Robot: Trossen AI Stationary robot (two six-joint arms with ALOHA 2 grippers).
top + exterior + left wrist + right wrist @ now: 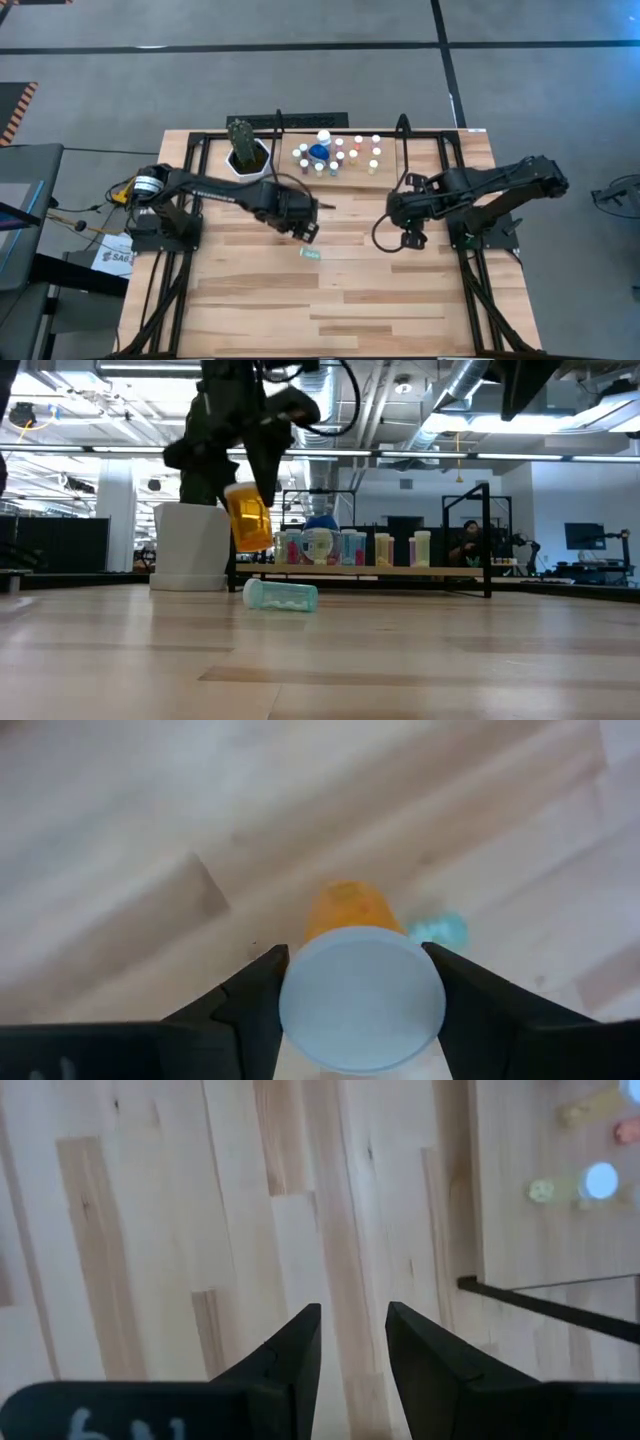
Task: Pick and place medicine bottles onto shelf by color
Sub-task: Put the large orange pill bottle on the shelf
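My left gripper (306, 228) hangs over the table's middle, shut on an amber medicine bottle (248, 518) with a white cap (362, 998). A teal bottle (281, 596) lies on its side on the table just nearer than the gripper, also seen as teal bottle (310, 254). The shelf (290, 167) stands at the far edge and bears several bottles (335, 155) upright. My right gripper (353, 1312) hovers right of centre above bare table, its fingers a narrow gap apart with nothing between them. My left gripper pinches the amber bottle's white cap by its two opposite sides (290, 995) between its two fingers. The fingers come from above, pointing steeply down. The bottle hangs below them, slightly tilted, its orange body (345, 910) clear of the table.
A white pot (190, 545) with a green cactus (243, 140) stands at the far edge, left of the shelf's bottles. A larger blue bottle (319, 150) sits among the shelf's bottles. Bare planks (330, 310) stretch toward the near edge.
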